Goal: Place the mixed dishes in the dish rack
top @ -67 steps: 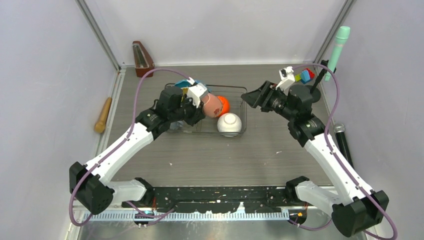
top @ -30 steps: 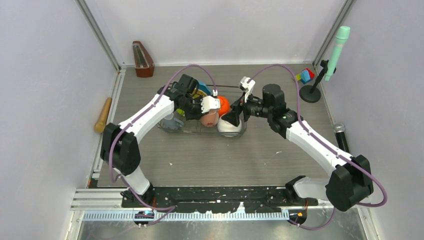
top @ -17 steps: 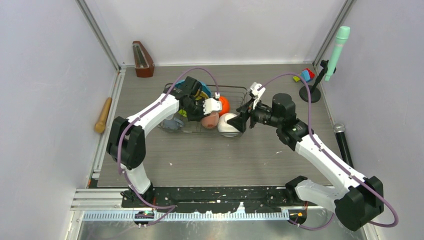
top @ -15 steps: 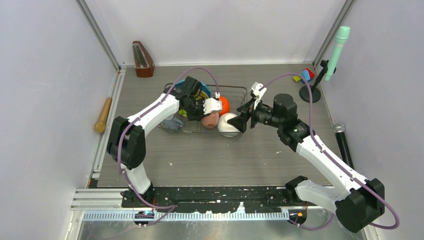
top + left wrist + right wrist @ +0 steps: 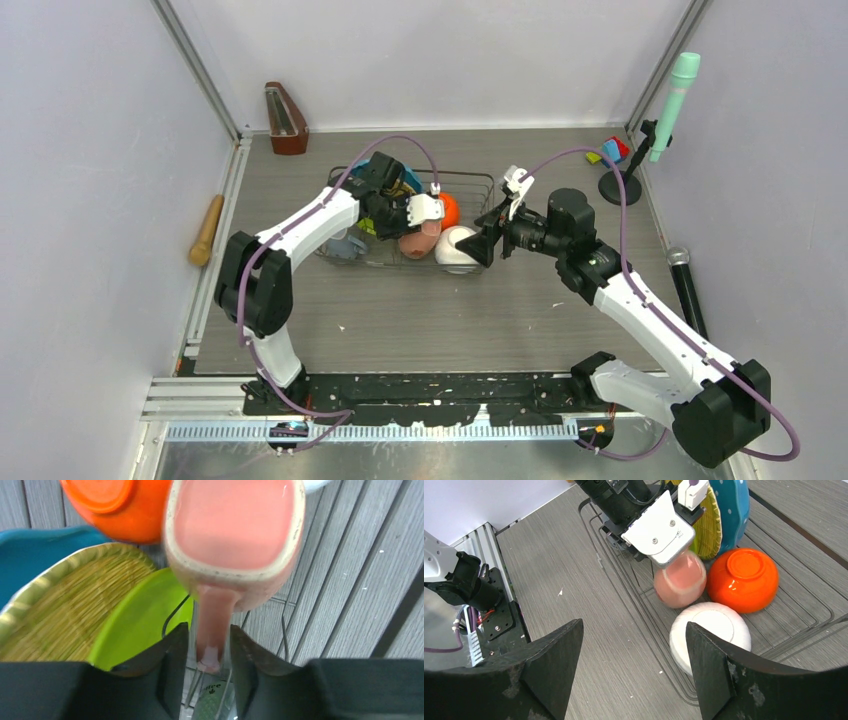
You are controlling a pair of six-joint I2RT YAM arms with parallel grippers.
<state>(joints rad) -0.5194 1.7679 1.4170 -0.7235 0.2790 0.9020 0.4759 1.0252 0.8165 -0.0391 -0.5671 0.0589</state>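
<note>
The pink mug (image 5: 415,243) lies in the dish rack (image 5: 462,174), beside the upside-down orange bowl (image 5: 449,208) and white bowl (image 5: 457,247). My left gripper (image 5: 207,632) stands open, its fingers either side of the mug's handle (image 5: 212,615) with a small gap. The mug (image 5: 235,525) looks blurred. The lime green plate (image 5: 140,620), yellow woven plate (image 5: 55,610) and blue plate (image 5: 30,550) stand on edge behind it. A small grey-blue cup (image 5: 345,243) sits at the rack's left end. My right gripper (image 5: 634,625) hangs open and empty by the white bowl (image 5: 709,630).
A wooden rolling pin (image 5: 207,230) lies along the left rail. A brown wooden object (image 5: 285,118) stands at the back left. Toy blocks (image 5: 610,152) and a teal microphone on a stand (image 5: 675,100) are at the back right, and a black microphone (image 5: 685,285) lies at the right.
My left arm swung in and set the mug down into the rack, then its jaws widened off the handle. My right gripper moved in to the rack's right end and stayed open.
</note>
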